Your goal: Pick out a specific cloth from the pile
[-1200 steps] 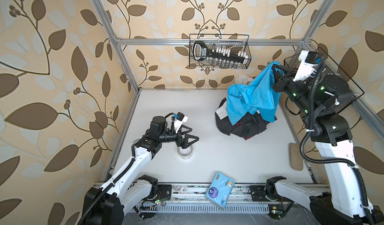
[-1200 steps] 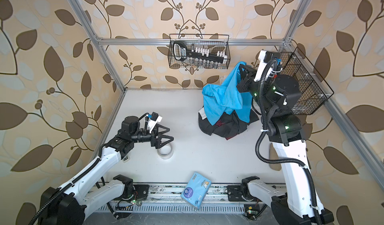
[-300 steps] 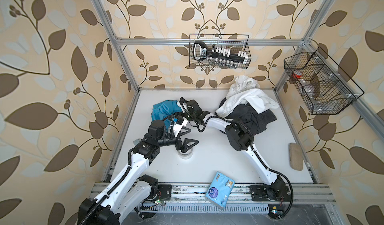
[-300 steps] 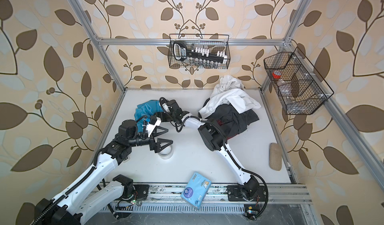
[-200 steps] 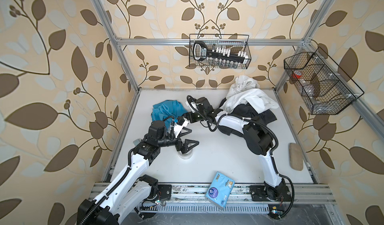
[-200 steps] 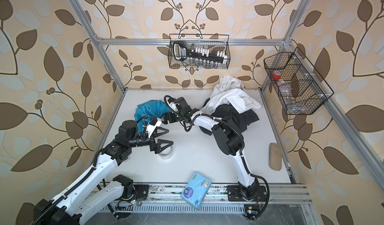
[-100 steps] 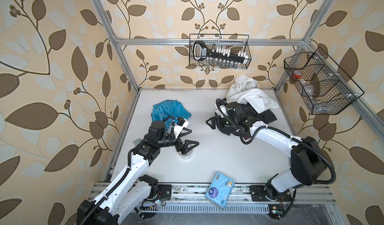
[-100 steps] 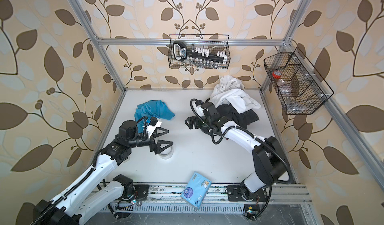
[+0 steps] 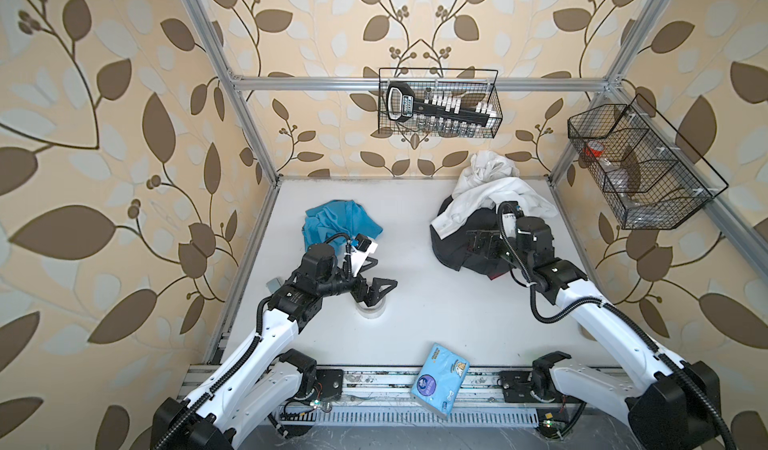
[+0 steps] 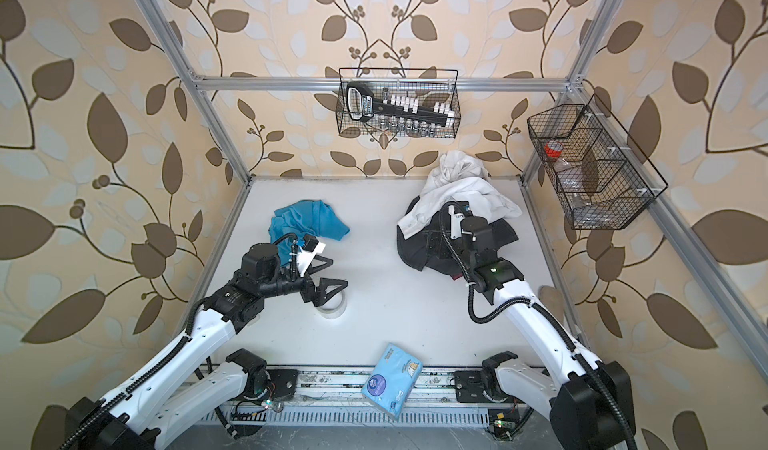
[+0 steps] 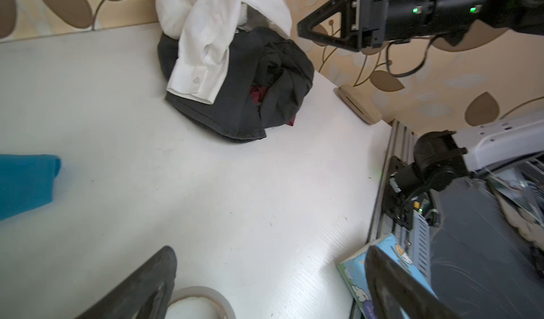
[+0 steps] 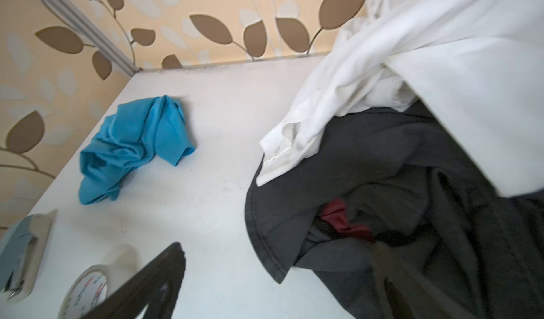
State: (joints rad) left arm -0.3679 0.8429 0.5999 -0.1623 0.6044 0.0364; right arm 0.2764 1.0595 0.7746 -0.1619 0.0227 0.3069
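Top views both show the white table, on which the pile is heaped toward the far right corner. The cloth is found crumpled by the left edge, in the far half, well apart from the pile and touched by neither tool. The right tool is held above the pile's near left side, its jaws spread wide and nothing gripped. The left tool is also spread wide and empty, poised over the tape roll in the table's left half.

The picking-out is judged done: the cloth has been separated and let go. What is left is judged to be the right arm's retreat, for which the tool must be lifted clear so that the pile's folds beneath are not snagged.

Six seconds earlier the cloth was hung from the right tool, raised above the pile at the far right corner. Later that tool was stretched across to the cloth by the left edge, and it has since been drawn back. The left arm is scarcely changed.
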